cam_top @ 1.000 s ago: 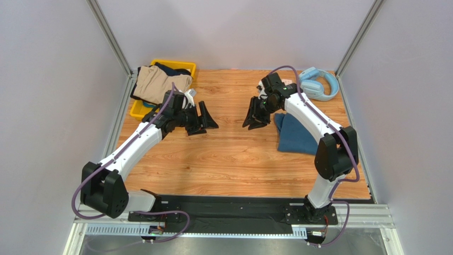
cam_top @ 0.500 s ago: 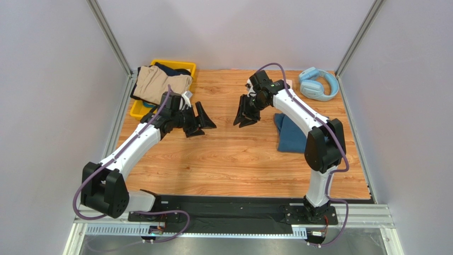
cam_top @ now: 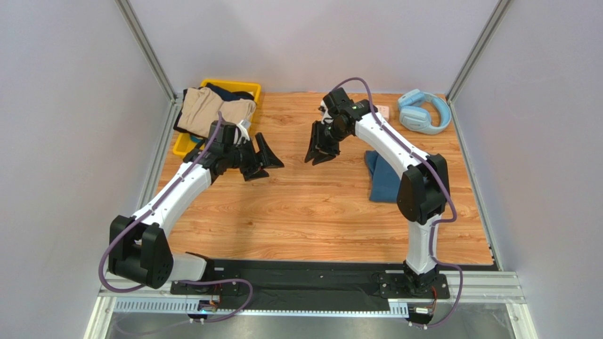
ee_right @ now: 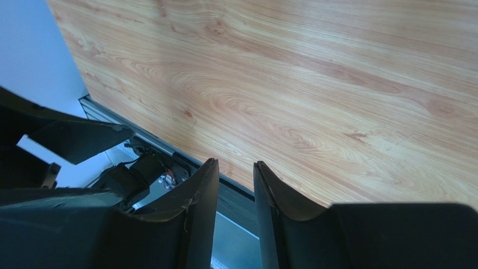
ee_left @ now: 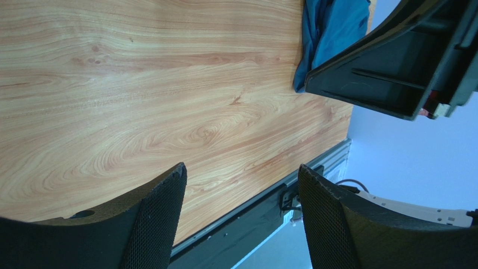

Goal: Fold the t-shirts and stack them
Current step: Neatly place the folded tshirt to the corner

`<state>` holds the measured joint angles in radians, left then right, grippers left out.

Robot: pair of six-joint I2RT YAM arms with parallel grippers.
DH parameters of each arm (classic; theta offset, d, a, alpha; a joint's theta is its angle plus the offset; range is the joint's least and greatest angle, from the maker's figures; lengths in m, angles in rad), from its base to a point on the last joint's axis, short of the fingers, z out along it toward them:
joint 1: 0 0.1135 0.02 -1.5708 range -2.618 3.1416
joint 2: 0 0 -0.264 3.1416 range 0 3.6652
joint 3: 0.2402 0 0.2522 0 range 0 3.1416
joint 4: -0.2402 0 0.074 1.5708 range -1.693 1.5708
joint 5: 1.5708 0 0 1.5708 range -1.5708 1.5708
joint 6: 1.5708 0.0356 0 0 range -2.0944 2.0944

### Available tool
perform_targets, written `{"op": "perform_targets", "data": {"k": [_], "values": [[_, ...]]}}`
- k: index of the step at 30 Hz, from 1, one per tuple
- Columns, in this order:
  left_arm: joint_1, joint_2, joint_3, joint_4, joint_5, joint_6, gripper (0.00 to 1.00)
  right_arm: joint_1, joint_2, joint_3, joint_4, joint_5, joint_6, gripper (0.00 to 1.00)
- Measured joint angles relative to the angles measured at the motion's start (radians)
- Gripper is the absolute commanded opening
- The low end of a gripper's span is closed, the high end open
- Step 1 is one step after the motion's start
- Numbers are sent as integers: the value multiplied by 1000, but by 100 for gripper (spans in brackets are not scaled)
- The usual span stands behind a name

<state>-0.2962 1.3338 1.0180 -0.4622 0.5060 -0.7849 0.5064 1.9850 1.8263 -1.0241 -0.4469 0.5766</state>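
While one teal t-shirt point(cam_top: 387, 181) lies flat, at least three garments point(cam_top: 207, 109) fill one bin point(cam_top: 182, 147).

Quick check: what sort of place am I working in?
Probably a lab test cell, not a home: a wood-grain table fenced by aluminium posts and plain grey walls, with shirts heaped in a yellow bin.

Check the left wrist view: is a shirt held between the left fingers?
No: the left fingers stand wide apart over the bare table, with nothing between them.
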Motion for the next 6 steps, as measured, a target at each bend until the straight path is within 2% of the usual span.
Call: {"op": "perform_targets", "data": {"k": [6], "values": [[11,0,0,-1,10,2,77,38,12,79,-18,3,-13,34]]}}
